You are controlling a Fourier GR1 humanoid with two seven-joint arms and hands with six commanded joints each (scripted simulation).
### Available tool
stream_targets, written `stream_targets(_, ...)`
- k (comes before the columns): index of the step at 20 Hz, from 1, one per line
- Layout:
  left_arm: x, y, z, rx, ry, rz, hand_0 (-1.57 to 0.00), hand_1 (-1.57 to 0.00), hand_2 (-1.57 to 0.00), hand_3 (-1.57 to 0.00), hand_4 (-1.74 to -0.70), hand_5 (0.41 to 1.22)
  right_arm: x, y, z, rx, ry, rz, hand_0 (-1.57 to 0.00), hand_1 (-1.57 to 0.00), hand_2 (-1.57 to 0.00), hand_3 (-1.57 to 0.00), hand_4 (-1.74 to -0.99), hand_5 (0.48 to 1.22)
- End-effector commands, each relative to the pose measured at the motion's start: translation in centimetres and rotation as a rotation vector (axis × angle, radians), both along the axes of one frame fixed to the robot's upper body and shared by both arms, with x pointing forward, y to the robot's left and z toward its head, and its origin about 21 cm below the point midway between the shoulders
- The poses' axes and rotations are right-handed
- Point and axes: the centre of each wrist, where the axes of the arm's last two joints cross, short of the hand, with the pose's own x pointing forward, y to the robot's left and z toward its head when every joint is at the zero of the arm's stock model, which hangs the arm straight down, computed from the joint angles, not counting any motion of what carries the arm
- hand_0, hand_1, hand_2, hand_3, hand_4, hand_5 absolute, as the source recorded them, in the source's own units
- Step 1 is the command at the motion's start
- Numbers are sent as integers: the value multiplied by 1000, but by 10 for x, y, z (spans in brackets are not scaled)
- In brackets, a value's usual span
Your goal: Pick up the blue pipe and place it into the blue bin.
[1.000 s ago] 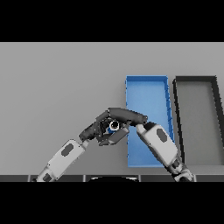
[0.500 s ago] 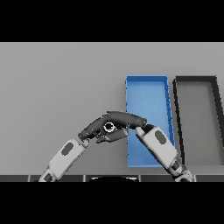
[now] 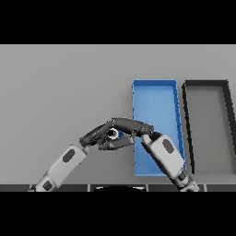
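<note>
I'm looking down on a plain grey table that fills the view from side to side. Two long trays lie directly on it, both toward my right side and both running lengthwise away from me. The nearer to centre is the blue bin, a shallow rectangular tray with a blue floor and low blue walls. Just beside it on the right, with a narrow strip of grey table between them, sits a black bin of similar shape, dark-rimmed with a grey floor.
</note>
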Motion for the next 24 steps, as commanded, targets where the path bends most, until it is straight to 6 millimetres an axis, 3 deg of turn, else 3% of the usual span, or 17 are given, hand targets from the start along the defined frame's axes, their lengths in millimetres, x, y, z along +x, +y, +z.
stream_targets(1, -2, -2, -1, 11, 4, 14, -193, -181, -163, -178, -968, 849, 3, 0, -1, 1, 7, -3, -1566, -1566, -1566, -1564, -1495, 1214)
stream_targets(3, 1, -1, -3, 43, 10, 29, -123, -115, -104, -114, -915, 735, 1, 2, -2, 3, -8, 3, -1568, -1568, -1568, -1566, -1496, 1216)
stream_targets(6, 0, 1, -2, 39, 18, 39, -63, -59, -53, -58, -887, 638, 1, -1, 1, 12, -27, 3, -1569, -1569, -1569, -1569, -1493, 1219)
stream_targets(13, 1, 0, -6, 57, 83, 71, -12, -12, -10, -11, -896, 555, 2, -4, 7, 60, 40, -7, -1571, -1571, -1571, -1571, -1490, 1221)
stream_targets(14, 1, -1, -4, 62, 91, 69, -10, -9, -8, -9, -901, 548, 3, -4, 14, 68, 73, -3, -1571, -1571, -1571, -1571, -1491, 1221)
stream_targets(16, 0, -3, -6, 70, 111, 72, -6, -5, -5, -5, -911, 534, 4, -3, 29, 87, 115, 6, -1571, -1571, -1571, -1571, -1581, 1221)
stream_targets(19, 0, -3, -6, 75, 111, 74, -3, -2, -2, -2, -915, 507, 14, -12, 57, 94, 192, -24, -1571, -1571, -1571, -1571, -1659, 1221)
stream_targets(24, -5, 1, -5, 78, 116, 60, 0, 0, 0, 0, -915, 503, 28, -31, 133, 292, 163, -34, -1571, -1571, -1571, -1571, -1714, 1134)
